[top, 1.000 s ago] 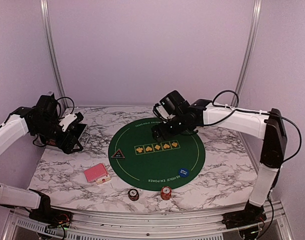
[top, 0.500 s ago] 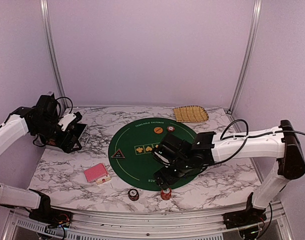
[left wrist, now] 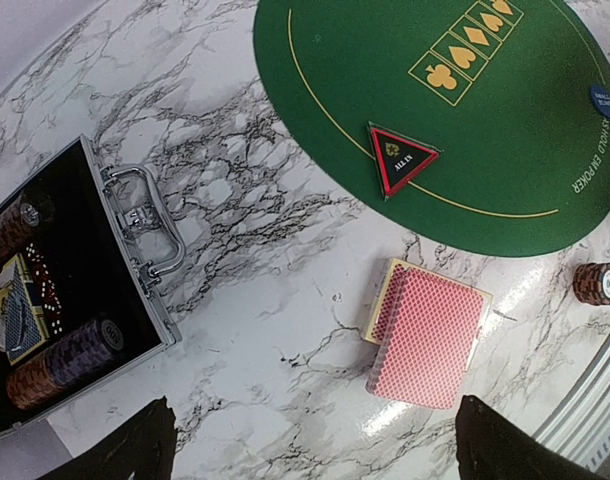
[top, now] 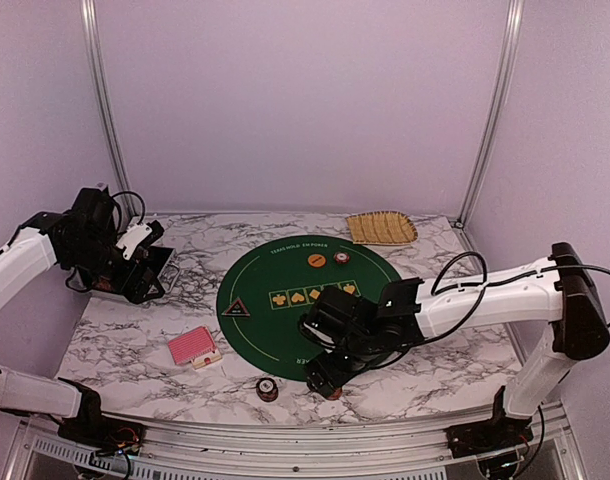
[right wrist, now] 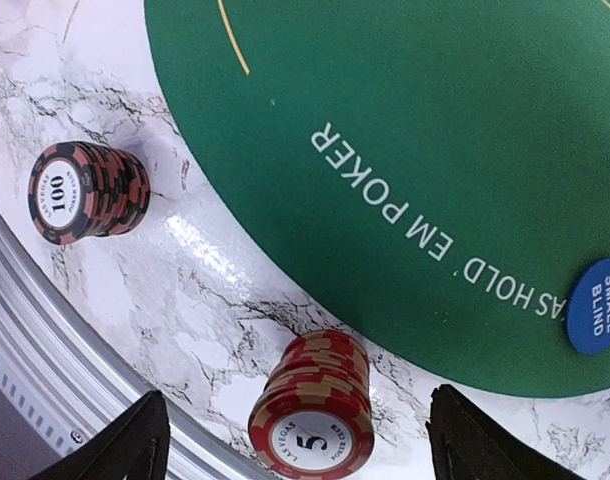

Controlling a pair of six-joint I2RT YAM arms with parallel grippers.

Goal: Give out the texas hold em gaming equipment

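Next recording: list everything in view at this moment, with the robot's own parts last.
round green felt mat: 1, green, table centre
white marble table: 1, white and grey, under everything
tan woven tray: 1, tan, far right
open black case: 1, black, far left, chips inside
deck of red-backed playing cards: 1, red, marble left of mat
black triangle marker button: 1, black, mat's left edge
orange round marker button: 1, orange, mat's far side
red-and-white poker chip: 1, beside orange button
blue round marker button: 1, blue, mat's near edge
dark striped poker chip stack: 1, near table edge
red-and-cream poker chip stack: 1, near edge, under right claw
left claw: open, raised at left
right claw: open, straddling red-and-cream stack
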